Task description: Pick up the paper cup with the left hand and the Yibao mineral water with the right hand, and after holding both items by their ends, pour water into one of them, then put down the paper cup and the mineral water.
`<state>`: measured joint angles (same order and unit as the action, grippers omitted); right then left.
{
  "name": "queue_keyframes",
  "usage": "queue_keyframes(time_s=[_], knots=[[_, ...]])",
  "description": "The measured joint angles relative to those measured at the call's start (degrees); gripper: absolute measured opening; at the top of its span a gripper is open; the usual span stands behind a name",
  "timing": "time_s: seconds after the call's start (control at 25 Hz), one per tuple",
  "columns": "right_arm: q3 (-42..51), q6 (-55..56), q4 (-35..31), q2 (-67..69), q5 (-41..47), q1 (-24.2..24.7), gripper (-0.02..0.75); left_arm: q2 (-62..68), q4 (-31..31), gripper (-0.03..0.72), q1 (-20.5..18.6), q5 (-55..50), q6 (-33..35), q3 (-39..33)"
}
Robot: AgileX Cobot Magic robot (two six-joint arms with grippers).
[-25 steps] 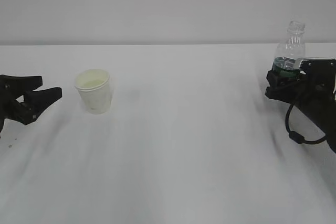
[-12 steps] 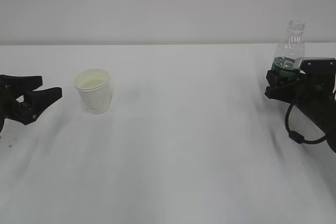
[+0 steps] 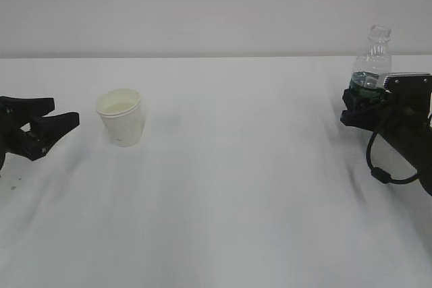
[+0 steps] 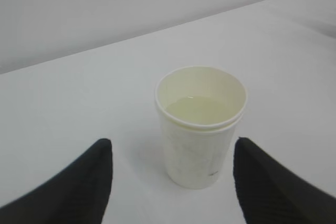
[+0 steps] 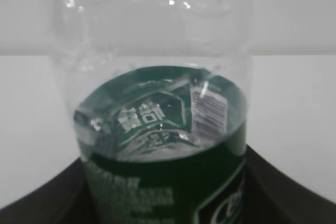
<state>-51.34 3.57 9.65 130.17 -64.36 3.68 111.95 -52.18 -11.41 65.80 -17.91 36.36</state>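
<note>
Nothing moved. Paper cup (image 4: 200,125) beyond wide left fingers (image 4: 79,177) (untouched); right fingers (image 3: 361,102) hold Yibao mineral water (image 5: 157,129).

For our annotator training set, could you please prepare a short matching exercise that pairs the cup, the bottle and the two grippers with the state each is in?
Column one:
1. paper cup
2. Yibao mineral water
3. left hand
4. right hand

Column two:
a. jaws on either side of the green label band
b. stands free on the table, liquid inside
c. open, beside the cup, not touching it
d. upright, no cap, a little water in it

Pairs: 1-b, 2-d, 3-c, 4-a
</note>
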Motion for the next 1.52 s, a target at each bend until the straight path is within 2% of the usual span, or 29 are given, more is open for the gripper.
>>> queue_keyframes(time_s=[0.72,1.04,1.52], knots=[[-0.5,-0.1,1.5,2.1,-0.6,0.0,0.463,0.0,0.0,0.508,0.0,0.0,0.0,0.0],[-0.5,0.2,4.5,2.1,-0.6,0.0,0.565,0.0,0.0,0.503,0.0,0.0,0.0,0.0],[-0.3,0.4,4.9,2.1,-0.8,0.0,0.604,0.0,-0.1,0.503,0.0,0.0,0.0,0.0]])
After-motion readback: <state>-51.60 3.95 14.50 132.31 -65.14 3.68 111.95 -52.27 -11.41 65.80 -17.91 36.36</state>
